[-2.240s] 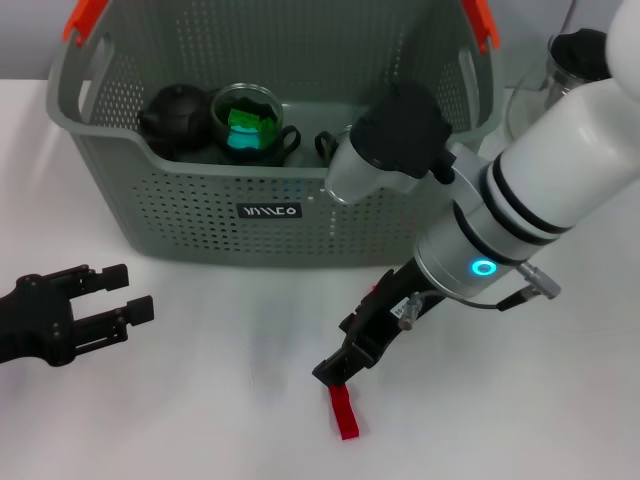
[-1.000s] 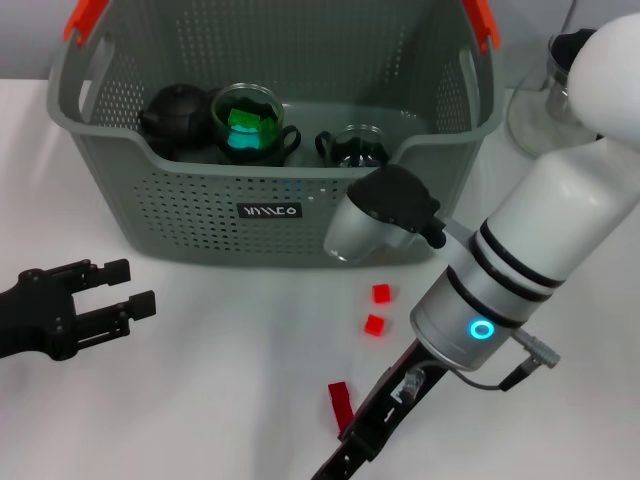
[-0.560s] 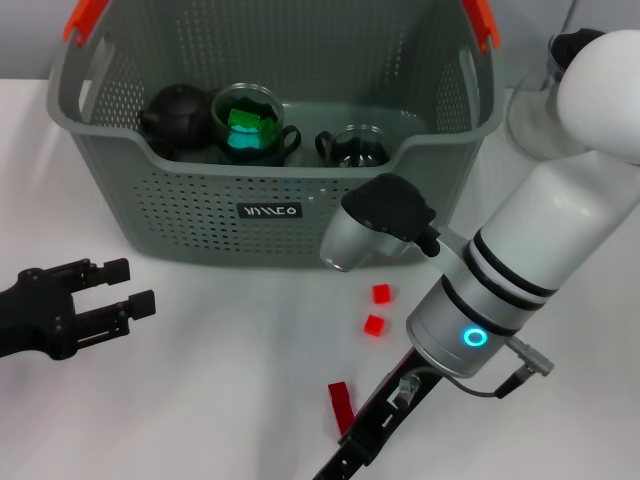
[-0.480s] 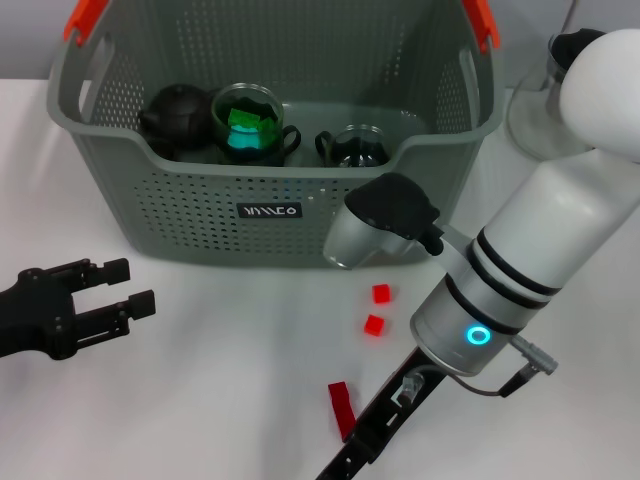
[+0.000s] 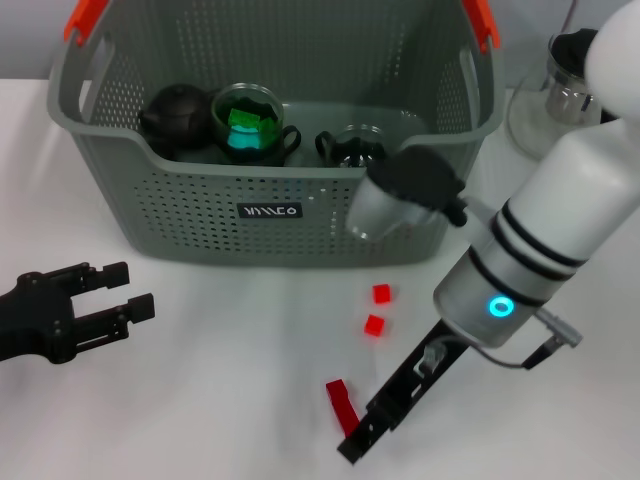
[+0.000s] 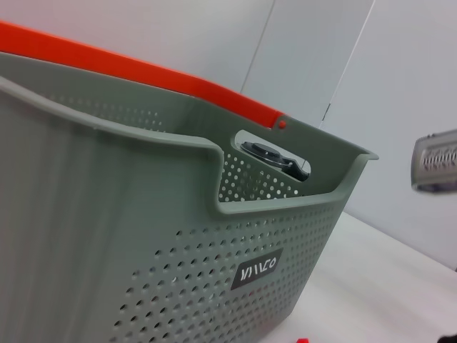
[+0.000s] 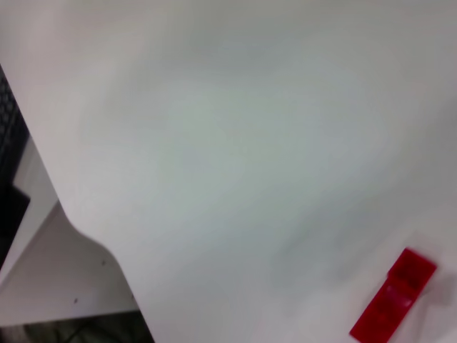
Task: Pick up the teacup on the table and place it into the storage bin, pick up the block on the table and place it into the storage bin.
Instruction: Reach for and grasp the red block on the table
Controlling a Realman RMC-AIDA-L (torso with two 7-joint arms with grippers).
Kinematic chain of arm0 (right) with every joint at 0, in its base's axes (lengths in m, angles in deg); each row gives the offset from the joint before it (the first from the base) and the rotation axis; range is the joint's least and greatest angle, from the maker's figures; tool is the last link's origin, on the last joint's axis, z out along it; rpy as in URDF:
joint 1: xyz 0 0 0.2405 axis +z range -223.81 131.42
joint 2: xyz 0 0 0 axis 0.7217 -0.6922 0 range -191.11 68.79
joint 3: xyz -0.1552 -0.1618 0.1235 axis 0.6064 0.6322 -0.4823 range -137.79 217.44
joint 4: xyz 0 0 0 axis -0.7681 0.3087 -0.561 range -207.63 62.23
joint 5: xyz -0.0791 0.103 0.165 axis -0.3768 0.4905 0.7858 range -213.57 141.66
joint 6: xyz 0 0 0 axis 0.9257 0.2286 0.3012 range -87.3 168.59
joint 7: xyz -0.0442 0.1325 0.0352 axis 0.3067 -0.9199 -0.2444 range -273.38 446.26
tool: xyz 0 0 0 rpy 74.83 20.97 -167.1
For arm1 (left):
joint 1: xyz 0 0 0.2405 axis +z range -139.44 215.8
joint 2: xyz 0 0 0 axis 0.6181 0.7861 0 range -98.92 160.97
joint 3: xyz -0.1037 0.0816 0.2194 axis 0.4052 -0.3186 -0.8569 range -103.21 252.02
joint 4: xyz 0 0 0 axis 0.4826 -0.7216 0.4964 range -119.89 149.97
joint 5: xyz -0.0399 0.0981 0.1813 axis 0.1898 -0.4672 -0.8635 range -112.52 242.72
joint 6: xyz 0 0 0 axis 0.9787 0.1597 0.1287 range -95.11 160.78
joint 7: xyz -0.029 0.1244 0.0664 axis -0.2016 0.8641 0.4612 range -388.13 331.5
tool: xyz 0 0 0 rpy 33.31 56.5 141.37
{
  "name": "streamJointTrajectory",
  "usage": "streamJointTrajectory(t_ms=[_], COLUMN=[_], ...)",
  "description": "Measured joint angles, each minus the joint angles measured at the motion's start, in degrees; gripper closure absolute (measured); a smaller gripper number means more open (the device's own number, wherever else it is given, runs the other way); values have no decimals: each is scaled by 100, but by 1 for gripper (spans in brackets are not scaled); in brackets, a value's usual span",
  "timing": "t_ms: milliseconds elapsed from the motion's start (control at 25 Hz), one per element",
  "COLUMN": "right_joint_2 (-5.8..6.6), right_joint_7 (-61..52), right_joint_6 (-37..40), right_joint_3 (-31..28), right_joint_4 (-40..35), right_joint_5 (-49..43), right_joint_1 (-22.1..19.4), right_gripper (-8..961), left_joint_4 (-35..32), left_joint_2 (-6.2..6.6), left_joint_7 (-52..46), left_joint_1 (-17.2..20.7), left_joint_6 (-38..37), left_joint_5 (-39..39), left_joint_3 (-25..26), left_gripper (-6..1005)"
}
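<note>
My right pincer (image 5: 352,447): low centre of the head view, tip just beside the long red block (image 5: 341,406); how far apart its fingers stand I cannot tell, nothing visibly held. My left pincer (image 5: 120,295): lower left, fingers parted, empty, resting over the white worktop (image 5: 200,400). Two small red blocks (image 5: 378,308): centre, just in front of the storage bin (image 5: 270,215). Storage bin: upper half of frame, holding a black teapot (image 5: 172,118), a green-tinted cup (image 5: 248,124) and a glass teacup (image 5: 356,146).

Perforated matt plastic storage bin (image 5: 200,190); smooth white table (image 5: 220,400); glossy red block (image 5: 342,405).
</note>
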Motion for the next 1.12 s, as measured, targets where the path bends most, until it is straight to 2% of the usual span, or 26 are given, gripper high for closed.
streamJointTrajectory(t_ms=[160,400,720,1120], right_joint_2=[4,-23,-73,-74], right_joint_7=[-4,-170,-142,-106], right_joint_6=[124,-107,-594,-919], right_joint_3=[-383,-412,-292,72], right_joint_4=[-275,-225,70,158], right_joint_5=[-244,-549,-371,-79], right_joint_1=[-148,-144,-26,6], right_gripper=[218,219,219,219], left_joint_4=[0,8,17,18], left_joint_2=[1,2,2,2], left_joint_7=[0,0,10,10], left_joint_1=[8,3,-10,6], left_joint_6=[0,1,8,65], left_joint_5=[0,0,0,0], left_joint_3=[0,0,0,-9], left_gripper=[340,340,340,340])
